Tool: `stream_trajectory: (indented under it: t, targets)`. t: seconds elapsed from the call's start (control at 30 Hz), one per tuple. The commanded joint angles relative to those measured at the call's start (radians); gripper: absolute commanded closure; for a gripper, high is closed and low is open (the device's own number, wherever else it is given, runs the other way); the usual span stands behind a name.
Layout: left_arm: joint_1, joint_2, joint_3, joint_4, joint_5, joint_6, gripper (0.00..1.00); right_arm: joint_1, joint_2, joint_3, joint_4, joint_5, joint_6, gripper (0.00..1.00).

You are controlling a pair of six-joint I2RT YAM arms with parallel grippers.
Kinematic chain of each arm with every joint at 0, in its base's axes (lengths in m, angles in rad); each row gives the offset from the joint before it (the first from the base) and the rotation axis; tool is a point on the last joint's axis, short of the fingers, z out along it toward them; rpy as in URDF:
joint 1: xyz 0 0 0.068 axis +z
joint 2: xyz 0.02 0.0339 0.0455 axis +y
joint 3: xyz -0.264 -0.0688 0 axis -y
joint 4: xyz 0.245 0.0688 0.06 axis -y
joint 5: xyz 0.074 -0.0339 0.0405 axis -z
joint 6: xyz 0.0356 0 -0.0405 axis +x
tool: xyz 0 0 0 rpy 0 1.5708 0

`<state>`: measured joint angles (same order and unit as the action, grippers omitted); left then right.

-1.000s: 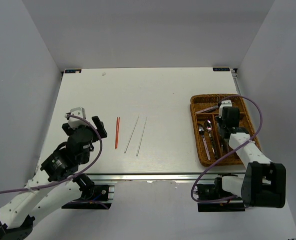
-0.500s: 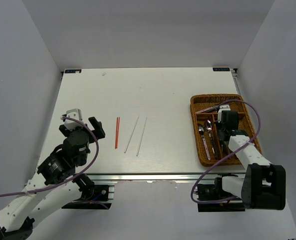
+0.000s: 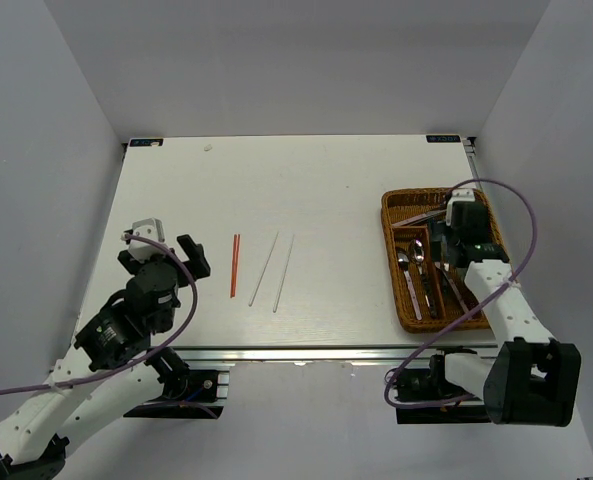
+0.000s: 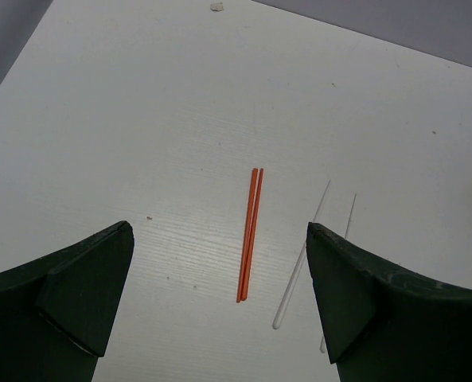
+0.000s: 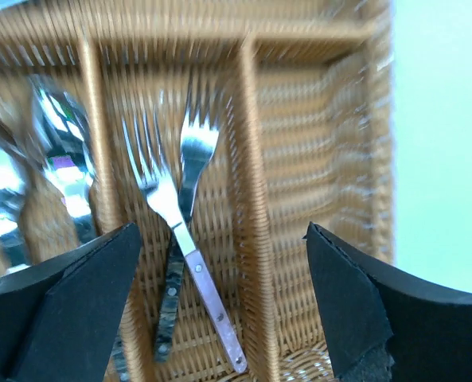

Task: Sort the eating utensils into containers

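Observation:
The brown wicker tray stands at the table's right. My right gripper hovers open over it, holding nothing. In the right wrist view a pink-handled fork and a dark-handled fork lie crossed in one narrow compartment, below my right gripper. Spoons lie in the compartment to the left. A red-orange chopstick pair and two white chopsticks lie on the table's middle-left. My left gripper stands open to their left. Its wrist view shows the red-orange pair ahead of the left gripper, with a white chopstick to the right.
The tray's crosswise section holds a pink-handled utensil, and its rightmost lengthwise compartment shows bare wicker. Grey walls close in the table on three sides. A small white scrap lies near the far edge. Purple cables loop beside both arms.
My right gripper has gone from shut to open, leaving a fork in the tray, and has shifted slightly toward the far side. The left arm drew back a little, then held still.

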<state>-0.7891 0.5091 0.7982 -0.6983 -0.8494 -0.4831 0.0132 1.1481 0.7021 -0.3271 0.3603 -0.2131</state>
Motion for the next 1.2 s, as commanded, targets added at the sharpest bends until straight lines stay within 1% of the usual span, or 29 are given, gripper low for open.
stream_trajectory:
  t: [0.0,0.07,0.1,0.2,0.23,0.27,0.3,0.33,0.4,0.43,0.47,0.5,0.53,0.57,0.6,0.63,0.67,0.7,0.73,0.77,0.83,0.87,0.9,0.93,0.97,1.03,1.07,1.13,1.17]
  targets:
    - [0.004,0.017,-0.001,0.010,-0.007,0.001,0.02,-0.002,-0.073,0.155,-0.056,0.020,0.061,0.11]
    - [0.004,0.034,0.001,0.008,-0.005,0.001,0.02,-0.002,-0.100,0.221,-0.094,-0.003,0.112,0.11]
    - [0.004,0.040,0.001,0.008,-0.002,0.001,0.02,-0.001,-0.105,0.302,-0.122,-0.014,0.144,0.11]
    - [0.004,0.069,0.006,0.010,0.009,0.003,0.02,-0.002,-0.125,0.477,-0.251,-0.070,0.340,0.11]
    - [0.004,0.092,0.009,0.013,0.024,0.005,0.02,-0.002,-0.145,0.505,-0.292,-0.143,0.454,0.11]
    - [0.004,0.106,0.012,0.013,0.032,0.005,0.02,-0.002,-0.163,0.517,-0.291,-0.203,0.480,0.11]
    - [0.004,0.124,0.024,0.014,0.041,0.003,0.02,-0.001,-0.188,0.511,-0.270,-0.283,0.481,0.11]
    - [0.004,0.144,0.032,0.005,0.068,-0.015,0.02,-0.002,-0.250,0.463,-0.235,-0.464,0.466,0.11]
    - [0.004,0.219,0.055,0.011,0.104,-0.038,0.02,-0.002,-0.327,0.365,-0.051,-0.607,0.454,0.11]
    - [0.004,0.248,0.061,0.019,0.143,-0.064,0.02,-0.002,-0.399,0.238,0.036,-0.694,0.496,0.11]
    - [0.004,0.279,0.064,0.031,0.170,-0.078,0.02,-0.002,-0.418,0.193,0.156,-0.704,0.594,0.11]
    - [0.004,0.351,0.065,0.066,0.206,-0.087,0.02,-0.001,-0.412,0.182,0.151,-0.707,0.619,0.11]
    - [0.004,0.392,0.071,0.086,0.248,-0.103,0.02,0.005,-0.328,0.201,0.101,-0.687,0.624,0.11]
    - [0.004,0.434,0.075,0.107,0.319,-0.109,0.02,0.042,-0.271,0.305,0.027,-0.664,0.603,0.11]
    - [0.004,0.524,0.078,0.143,0.346,-0.115,0.02,0.071,-0.207,0.373,-0.147,-0.626,0.556,0.11]
    - [0.004,0.570,0.087,0.157,0.367,-0.130,0.02,0.094,-0.112,0.437,-0.202,-0.604,0.525,0.11]
    - [0.004,0.615,0.093,0.169,0.383,-0.138,0.02,0.108,-0.084,0.515,-0.229,-0.629,0.508,0.11]
    - [0.004,0.700,0.101,0.189,0.413,-0.147,0.04,0.108,-0.068,0.516,-0.190,-0.661,0.530,0.11]
    - [0.004,0.741,0.108,0.201,0.435,-0.163,0.04,0.105,-0.070,0.492,-0.137,-0.726,0.566,0.11]
    - [0.002,0.778,0.124,0.212,0.452,-0.170,0.04,0.103,-0.080,0.399,-0.083,-0.766,0.610,0.11]
    - [-0.030,0.880,0.153,0.217,0.455,-0.189,0.04,0.088,-0.118,0.280,0.095,-0.883,0.694,0.11]
    - [-0.048,0.910,0.186,0.211,0.443,-0.190,0.04,0.079,-0.123,0.230,0.138,-0.885,0.702,0.11]
    - [-0.071,0.937,0.199,0.204,0.428,-0.196,0.04,0.086,-0.114,0.231,0.052,-0.827,0.689,0.11]
    - [-0.079,0.989,0.206,0.206,0.429,-0.198,0.04,0.106,-0.082,0.252,-0.010,-0.675,0.660,0.13]
    - [-0.081,1.014,0.213,0.207,0.437,-0.196,0.04,0.172,-0.068,0.278,-0.065,-0.596,0.631,0.13]
    - [-0.082,1.063,0.225,0.209,0.453,-0.187,0.06,0.238,-0.070,0.313,-0.140,-0.433,0.580,0.14]
    - [-0.082,1.106,0.226,0.214,0.464,-0.184,0.08,0.261,-0.082,0.313,-0.151,-0.420,0.578,0.15]
    - [-0.082,1.143,0.239,0.215,0.481,-0.180,0.14,0.261,-0.135,0.303,-0.155,-0.406,0.574,0.24]
    - [-0.082,1.172,0.243,0.214,0.487,-0.180,0.19,0.263,-0.151,0.300,-0.158,-0.405,0.571,0.28]
